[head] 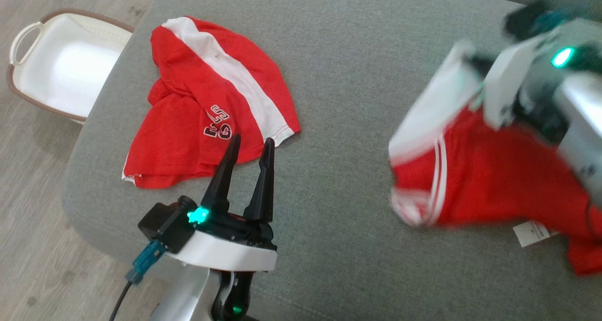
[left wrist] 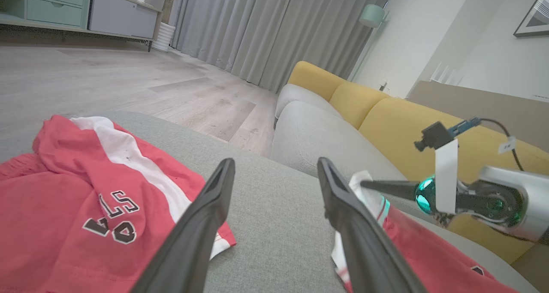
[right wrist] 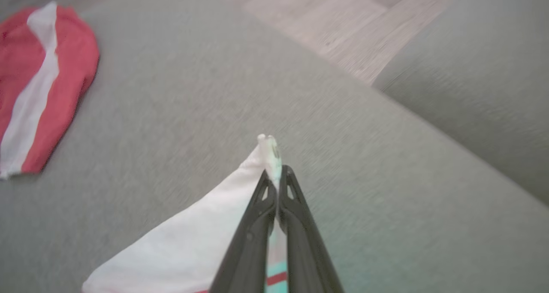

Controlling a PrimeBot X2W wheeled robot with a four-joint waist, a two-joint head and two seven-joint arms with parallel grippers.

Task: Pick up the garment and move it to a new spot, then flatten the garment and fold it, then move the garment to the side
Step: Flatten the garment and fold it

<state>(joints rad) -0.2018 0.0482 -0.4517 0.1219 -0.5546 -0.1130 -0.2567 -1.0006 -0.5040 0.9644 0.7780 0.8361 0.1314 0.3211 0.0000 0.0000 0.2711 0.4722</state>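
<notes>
The garment (head: 494, 180), red shorts with a white waistband and white side stripes, lies at the right of the grey cushion (head: 352, 53). Its white waistband corner is raised off the cushion. My right gripper (head: 472, 60) is shut on that corner; the right wrist view shows the closed gripper (right wrist: 276, 173) with white cloth (right wrist: 193, 241) pinched at the tips. The left wrist view has the same gripper (left wrist: 364, 183) over the garment (left wrist: 411, 250). My left gripper (head: 252, 142) stands open and holds nothing, with the tips of this gripper (left wrist: 275, 162) at the near edge of the red garment on the left.
A second red garment (head: 202, 100) with a white stripe and lettering lies crumpled at the cushion's left, just beyond my left fingertips. A white basket (head: 70, 72) sits on the wood floor past the cushion's left edge. A yellow sofa back (left wrist: 386, 113) rises behind.
</notes>
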